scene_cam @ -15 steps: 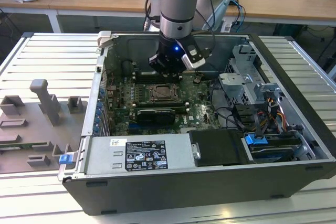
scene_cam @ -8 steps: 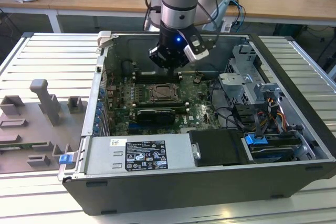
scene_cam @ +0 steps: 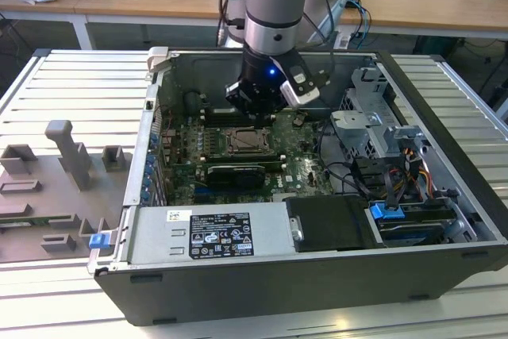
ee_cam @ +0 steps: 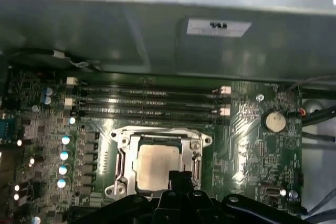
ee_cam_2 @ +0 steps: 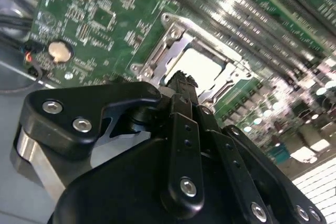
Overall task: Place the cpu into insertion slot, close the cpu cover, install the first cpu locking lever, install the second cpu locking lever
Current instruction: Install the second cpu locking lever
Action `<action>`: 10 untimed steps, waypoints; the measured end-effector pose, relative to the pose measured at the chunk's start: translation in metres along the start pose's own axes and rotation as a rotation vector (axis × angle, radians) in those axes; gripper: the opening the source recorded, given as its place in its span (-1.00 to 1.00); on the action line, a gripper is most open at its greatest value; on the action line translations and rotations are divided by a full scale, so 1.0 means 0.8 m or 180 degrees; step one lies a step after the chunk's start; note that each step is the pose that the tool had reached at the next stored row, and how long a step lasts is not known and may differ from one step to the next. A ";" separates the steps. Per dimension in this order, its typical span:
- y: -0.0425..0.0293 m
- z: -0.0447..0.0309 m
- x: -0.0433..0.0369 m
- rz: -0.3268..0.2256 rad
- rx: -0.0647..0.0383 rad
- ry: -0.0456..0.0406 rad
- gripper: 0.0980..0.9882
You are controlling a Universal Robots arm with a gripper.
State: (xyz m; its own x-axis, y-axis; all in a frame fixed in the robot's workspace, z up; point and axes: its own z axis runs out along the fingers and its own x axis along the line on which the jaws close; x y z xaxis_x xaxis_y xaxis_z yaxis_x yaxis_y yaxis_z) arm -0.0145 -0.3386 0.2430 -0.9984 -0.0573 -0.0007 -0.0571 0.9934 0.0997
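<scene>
A: What is in the exterior view?

B: The gripper (scene_cam: 258, 105) hangs inside the open computer case (scene_cam: 444, 196). It is just above the insertion slot (scene_cam: 248, 142) on the green board (scene_cam: 298, 166).

A: Now the second wrist view.

B: The black fingers (ee_cam_2: 184, 98) are pressed together. Nothing is between them. Their tips point at the cpu (ee_cam_2: 202, 66), which sits in the slot. The cpu cover (ee_cam_2: 168, 38) looks like it lies flat around it.

A: And the first wrist view?

B: The pale chip (ee_cam: 157, 166) rests in the slot (ee_cam: 122, 165) with the shiny frame (ee_cam: 160, 136) around it. The finger tip (ee_cam: 180, 178) is at the chip's near edge. I cannot tell if it touches. The long dark memory slots (ee_cam: 147, 103) lie just past the frame.

A: What could go wrong?

B: I think the tip could push on the chip itself. That could scratch it or squash the tiny pins under it. If the tip slips off a thin lever, the lever could spring back up and the cover would stay loose.
</scene>
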 end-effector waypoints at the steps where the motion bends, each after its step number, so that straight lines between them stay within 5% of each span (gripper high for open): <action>1: -0.0023 0.0015 0.000 0.0004 -0.0003 0.0042 -0.98; 3: -0.0061 0.0024 0.000 0.0008 -0.0004 0.0084 -0.98; 7: -0.0334 0.0033 0.002 0.0008 -0.0011 0.0087 -0.98; 10: -0.0426 0.0033 0.003 0.0008 -0.0025 0.0086 -0.98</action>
State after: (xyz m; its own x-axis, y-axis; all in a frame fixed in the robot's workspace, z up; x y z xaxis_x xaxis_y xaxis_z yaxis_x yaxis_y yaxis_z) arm -0.0153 -0.3724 0.2370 -0.9980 -0.0576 0.0264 -0.0544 0.9927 0.1075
